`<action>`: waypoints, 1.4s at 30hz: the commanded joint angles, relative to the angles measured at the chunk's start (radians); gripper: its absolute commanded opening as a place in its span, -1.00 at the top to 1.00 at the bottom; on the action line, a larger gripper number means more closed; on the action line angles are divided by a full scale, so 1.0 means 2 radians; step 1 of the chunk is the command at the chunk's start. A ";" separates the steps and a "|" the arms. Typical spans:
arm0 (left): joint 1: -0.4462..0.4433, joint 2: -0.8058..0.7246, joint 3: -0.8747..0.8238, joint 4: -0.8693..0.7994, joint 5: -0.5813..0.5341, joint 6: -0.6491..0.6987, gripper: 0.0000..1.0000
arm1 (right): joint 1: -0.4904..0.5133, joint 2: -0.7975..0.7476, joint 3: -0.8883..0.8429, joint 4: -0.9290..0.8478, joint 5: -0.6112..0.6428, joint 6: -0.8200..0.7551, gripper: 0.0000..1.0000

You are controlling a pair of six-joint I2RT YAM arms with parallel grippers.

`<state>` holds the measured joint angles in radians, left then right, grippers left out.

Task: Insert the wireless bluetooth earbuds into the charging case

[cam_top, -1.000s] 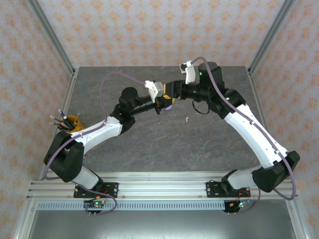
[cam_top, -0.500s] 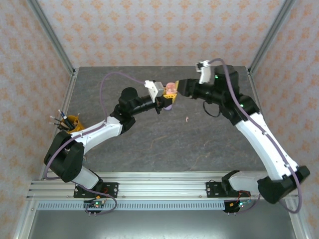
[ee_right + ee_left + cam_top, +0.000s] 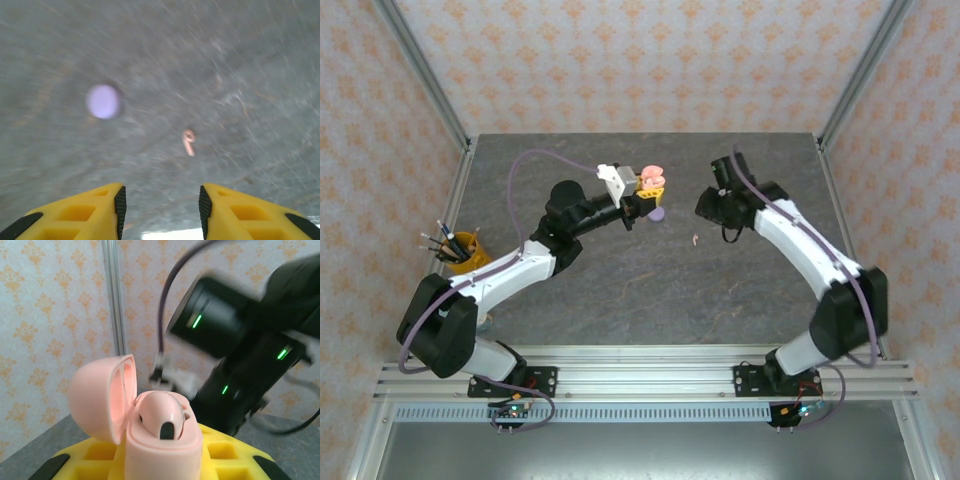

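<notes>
Your left gripper (image 3: 642,197) is clamped tight on the pink case (image 3: 653,182) and holds it upright, clear of the table (image 3: 620,290), near the rear middle. In the left wrist view the pink case (image 3: 162,440) sits between the yellow fingers (image 3: 85,460) with its lid (image 3: 102,397) swung open to the left. A rounded pink earbud head (image 3: 161,416) with a dark oval spot rests in the base.

Your right gripper (image 3: 713,206) hangs to the right of the case, apart from it. Its jaws (image 3: 160,200) stand partly open with nothing between them, only bare table (image 3: 225,60) below. Ahead of those jaws you have the lilac case (image 3: 102,101), closed, to the left, and the loose pink earbud (image 3: 188,141) to the right, well apart from each other.

From above, the lilac case (image 3: 658,213) lies just beside the left gripper's tip. The loose pink earbud (image 3: 695,239) lies in the gap between the two grippers, on open table. The near half of the table is mostly free. A cup of pens (image 3: 460,248) stands at the left edge, beside the left arm's elbow. Two slanted frame posts (image 3: 425,75) close the rear corners, and the rail (image 3: 640,375) runs along the near edge. In the left wrist view the right arm (image 3: 240,340) looms close behind the open case.
</notes>
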<state>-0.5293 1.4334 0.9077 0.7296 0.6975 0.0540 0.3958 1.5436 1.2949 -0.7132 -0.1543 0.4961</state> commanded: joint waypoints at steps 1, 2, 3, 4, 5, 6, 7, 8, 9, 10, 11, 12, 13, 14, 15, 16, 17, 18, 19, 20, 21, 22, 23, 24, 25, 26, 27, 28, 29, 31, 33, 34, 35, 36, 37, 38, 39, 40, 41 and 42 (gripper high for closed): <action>0.001 -0.016 -0.007 0.026 -0.008 0.003 1.00 | -0.002 0.043 0.005 -0.021 0.027 0.031 0.14; 0.001 -0.016 -0.008 0.026 -0.007 0.003 1.00 | -0.002 0.060 0.008 -0.018 0.020 0.034 0.15; 0.001 -0.016 -0.008 0.025 -0.008 0.003 1.00 | -0.001 0.075 0.012 -0.015 0.013 0.035 0.16; 0.002 -0.017 -0.008 0.026 -0.008 0.003 1.00 | 0.000 0.089 0.016 -0.013 0.009 0.036 0.17; 0.001 -0.018 -0.009 0.026 -0.008 0.003 1.00 | 0.001 0.101 0.021 -0.012 0.011 0.036 0.18; 0.001 -0.018 -0.008 0.026 -0.008 0.002 1.00 | 0.001 0.112 0.024 -0.011 0.010 0.037 0.18; 0.001 -0.017 -0.008 0.026 -0.007 0.002 1.00 | 0.001 0.123 0.030 -0.012 0.010 0.037 0.19; 0.001 -0.017 -0.009 0.026 -0.007 0.000 1.00 | 0.001 0.135 0.034 -0.012 0.011 0.038 0.20; 0.002 -0.016 -0.008 0.028 -0.007 0.000 1.00 | 0.001 0.144 0.038 -0.013 0.011 0.038 0.21; 0.001 -0.016 -0.008 0.029 -0.007 -0.001 1.00 | 0.001 0.154 0.044 -0.010 0.009 0.038 0.22; 0.001 -0.015 -0.006 0.029 -0.006 -0.002 1.00 | 0.002 0.162 0.048 -0.007 0.007 0.038 0.22; 0.001 -0.014 -0.006 0.029 -0.006 -0.002 1.00 | 0.003 0.168 0.051 -0.005 0.005 0.038 0.23; 0.002 -0.013 -0.005 0.029 -0.006 -0.002 1.00 | 0.003 0.176 0.055 -0.002 0.006 0.037 0.23; 0.001 -0.013 -0.005 0.029 -0.006 -0.003 1.00 | 0.004 0.184 0.059 0.000 0.005 0.037 0.23; 0.001 -0.013 -0.005 0.029 -0.006 -0.003 1.00 | 0.004 0.191 0.064 0.000 0.005 0.036 0.23; 0.001 -0.013 -0.004 0.029 -0.006 -0.003 1.00 | 0.004 0.200 0.069 -0.001 0.005 0.035 0.23; 0.001 -0.013 -0.004 0.029 -0.006 -0.004 1.00 | 0.004 0.207 0.074 -0.003 0.005 0.034 0.23; 0.002 -0.013 -0.004 0.028 -0.006 -0.003 1.00 | 0.004 0.214 0.076 -0.003 0.005 0.033 0.24; 0.002 -0.014 -0.004 0.028 -0.006 -0.003 1.00 | 0.004 0.220 0.079 -0.003 0.004 0.033 0.24; 0.001 -0.015 -0.004 0.027 -0.006 -0.002 1.00 | 0.004 0.225 0.080 -0.002 0.003 0.032 0.23; 0.002 -0.015 -0.004 0.027 -0.006 -0.002 1.00 | 0.004 0.229 0.081 -0.002 0.002 0.032 0.23; 0.001 -0.015 -0.005 0.027 -0.006 -0.003 1.00 | 0.004 0.233 0.081 -0.001 0.002 0.033 0.24; 0.002 -0.015 -0.004 0.027 -0.006 -0.002 1.00 | 0.004 0.237 0.081 0.001 0.003 0.033 0.24; 0.001 -0.015 -0.004 0.027 -0.006 -0.003 1.00 | 0.004 0.240 0.082 0.003 0.002 0.033 0.24; 0.001 -0.015 -0.004 0.027 -0.006 -0.002 1.00 | 0.004 0.244 0.082 0.004 0.001 0.033 0.24; 0.001 -0.014 -0.006 0.027 -0.006 -0.002 1.00 | 0.004 0.247 0.083 0.004 0.000 0.033 0.24; 0.002 -0.013 -0.005 0.028 -0.006 -0.002 1.00 | 0.004 0.250 0.084 0.006 -0.001 0.033 0.25; 0.002 -0.013 -0.005 0.028 -0.006 -0.002 1.00 | 0.005 0.253 0.084 0.006 -0.001 0.032 0.25; 0.002 -0.013 -0.006 0.028 -0.006 -0.002 1.00 | 0.005 0.254 0.085 0.006 -0.001 0.032 0.26; 0.001 -0.013 -0.005 0.028 -0.006 -0.002 1.00 | 0.005 0.257 0.085 0.007 -0.002 0.031 0.28; 0.001 -0.013 -0.006 0.028 -0.006 -0.002 1.00 | 0.005 0.259 0.084 0.009 -0.003 0.031 0.31; 0.002 -0.012 -0.006 0.029 -0.007 -0.003 1.00 | 0.005 0.259 0.083 0.009 -0.003 0.031 0.33; 0.002 -0.012 -0.006 0.029 -0.006 -0.003 1.00 | 0.005 0.260 0.081 0.010 -0.004 0.031 0.34; 0.001 -0.012 -0.006 0.029 -0.006 -0.003 1.00 | 0.005 0.259 0.081 0.012 -0.005 0.031 0.35; 0.002 -0.011 -0.006 0.029 -0.007 -0.003 1.00 | 0.005 0.259 0.079 0.013 -0.007 0.032 0.35; 0.001 -0.011 -0.006 0.028 -0.006 -0.003 1.00 | 0.005 0.258 0.079 0.013 -0.007 0.032 0.35; 0.002 -0.011 -0.006 0.029 -0.007 -0.003 1.00 | 0.005 0.257 0.078 0.013 -0.009 0.032 0.35; 0.001 -0.010 -0.006 0.029 -0.007 -0.003 1.00 | 0.006 0.255 0.076 0.014 -0.009 0.032 0.35; 0.001 -0.010 -0.006 0.029 -0.007 -0.003 1.00 | 0.007 0.254 0.074 0.014 -0.009 0.031 0.34; 0.002 -0.010 -0.006 0.029 -0.007 -0.003 1.00 | 0.008 0.252 0.074 0.014 -0.009 0.030 0.34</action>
<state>-0.5293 1.4326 0.9001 0.7303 0.6949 0.0509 0.3977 2.0377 1.4487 -0.7086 -0.1596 0.5537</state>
